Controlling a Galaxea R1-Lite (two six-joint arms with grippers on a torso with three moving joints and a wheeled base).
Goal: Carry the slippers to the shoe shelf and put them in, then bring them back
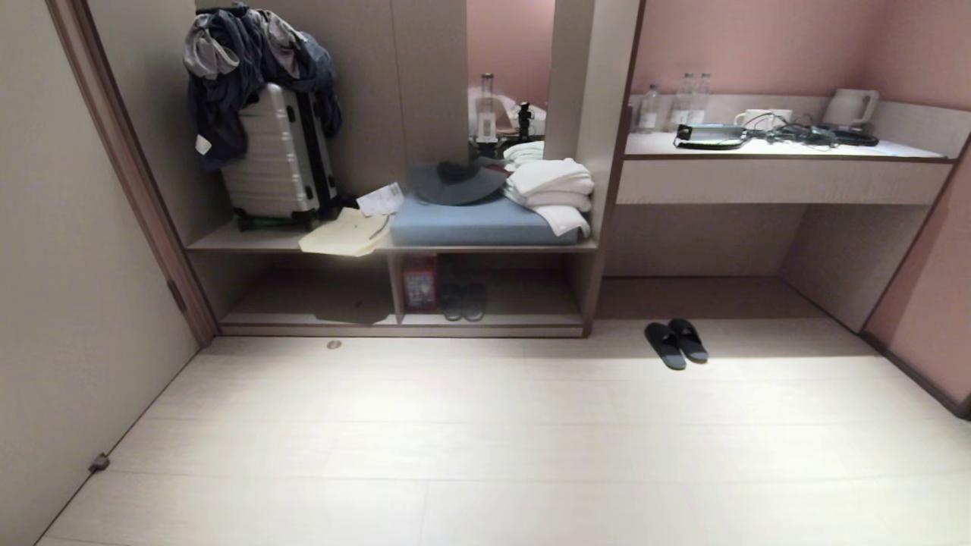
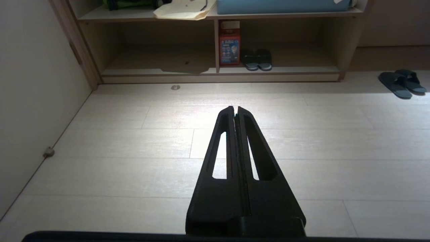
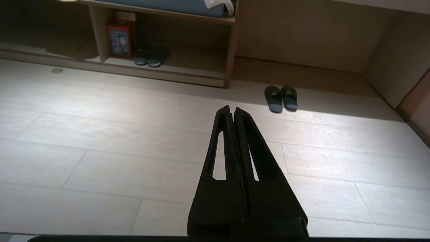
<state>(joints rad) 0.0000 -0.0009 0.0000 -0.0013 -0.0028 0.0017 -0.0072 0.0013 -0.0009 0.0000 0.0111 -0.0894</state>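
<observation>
Covering the room was a pale plank floor [image 1: 485, 455]. The slippers [image 1: 677, 343] lay side by side on it, below the counter [image 1: 781, 152] and right of the shoe shelf [image 1: 523, 299], which held another dark pair [image 1: 463, 301] beside a red box [image 1: 419, 282]. Left gripper [image 2: 235, 109] and right gripper [image 3: 231, 109]: jaws together, empty, above bare floor.
</observation>
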